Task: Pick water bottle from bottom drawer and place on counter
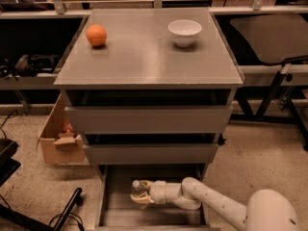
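Note:
The water bottle (137,188), clear with a white cap, is held off the floor of the open bottom drawer (115,211), the lowest grey tray under the two upper drawers. My gripper (138,196) reaches into this drawer from the right, and its tan fingers (142,201) are closed around the bottle's body. The cap shows just above the fingers. The bottle is still low inside the drawer. The grey counter (144,61) tops the cabinet above.
An orange (96,34) lies at the counter's back left and a white bowl (185,32) at its back right. The two upper drawers (149,119) stick out above the bottom one. A cardboard box (60,141) stands on the floor to the left.

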`<state>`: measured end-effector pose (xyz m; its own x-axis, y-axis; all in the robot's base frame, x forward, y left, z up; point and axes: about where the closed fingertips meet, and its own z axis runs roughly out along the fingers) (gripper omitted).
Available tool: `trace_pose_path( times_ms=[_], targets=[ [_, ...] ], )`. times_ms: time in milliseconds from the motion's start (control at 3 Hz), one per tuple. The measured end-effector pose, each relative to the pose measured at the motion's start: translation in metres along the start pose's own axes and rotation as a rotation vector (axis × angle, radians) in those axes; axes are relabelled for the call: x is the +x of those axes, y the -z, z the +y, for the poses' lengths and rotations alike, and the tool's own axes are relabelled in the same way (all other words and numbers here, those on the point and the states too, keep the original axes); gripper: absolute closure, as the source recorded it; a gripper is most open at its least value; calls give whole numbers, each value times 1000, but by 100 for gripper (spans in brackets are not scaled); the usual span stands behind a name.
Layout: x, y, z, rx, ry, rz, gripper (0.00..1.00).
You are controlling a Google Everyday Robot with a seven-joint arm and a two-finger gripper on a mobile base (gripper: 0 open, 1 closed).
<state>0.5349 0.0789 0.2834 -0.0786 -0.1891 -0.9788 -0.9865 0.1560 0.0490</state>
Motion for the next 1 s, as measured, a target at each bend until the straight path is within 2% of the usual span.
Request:
trace_pose_path(
  times_ms=[333,667,1000],
  targets=[
    [-68,30,21,-4,0,-48,100],
    [-154,71,37,-5,11,-92,100],
    [-234,120,34,48,-8,-95,100]
  ],
)
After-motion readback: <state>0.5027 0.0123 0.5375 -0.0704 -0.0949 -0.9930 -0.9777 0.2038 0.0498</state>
